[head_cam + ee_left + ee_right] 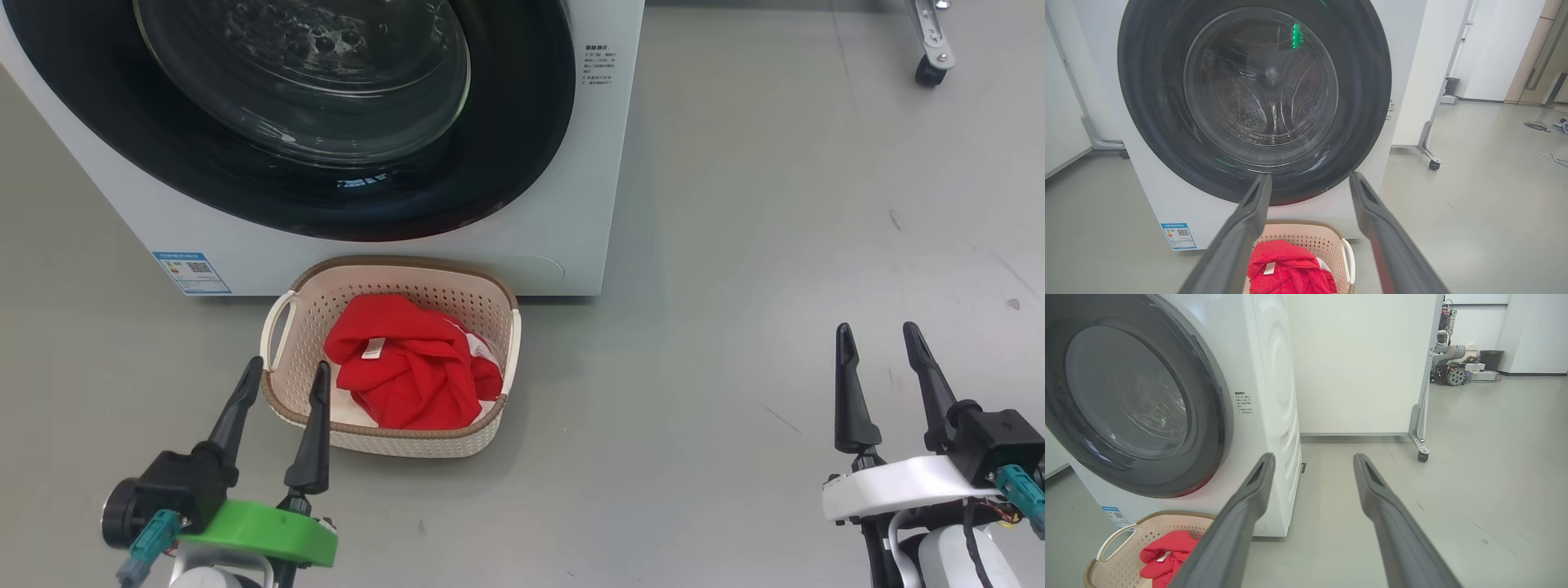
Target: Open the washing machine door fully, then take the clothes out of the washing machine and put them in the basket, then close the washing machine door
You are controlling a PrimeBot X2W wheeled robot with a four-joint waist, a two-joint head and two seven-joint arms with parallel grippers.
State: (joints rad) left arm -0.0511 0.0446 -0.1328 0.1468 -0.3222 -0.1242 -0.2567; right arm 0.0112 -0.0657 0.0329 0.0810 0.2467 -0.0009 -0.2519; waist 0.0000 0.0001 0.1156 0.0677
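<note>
Left gripper (pixel 289 363) and right gripper (pixel 877 327): jaws spread, empty. Door (pixel 245 175) appears shut flush on the machine (pixel 600 204); clothes (pixel 408 376) lie in the basket (pixel 392 263) just before it. To confirm latching, press the black rim (pixel 522 163), not the glass (pixel 326 82).

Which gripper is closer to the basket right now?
Left. The left gripper is at the near-left corner of the basket, while the right gripper is well off to the basket's right, above the floor.
</note>
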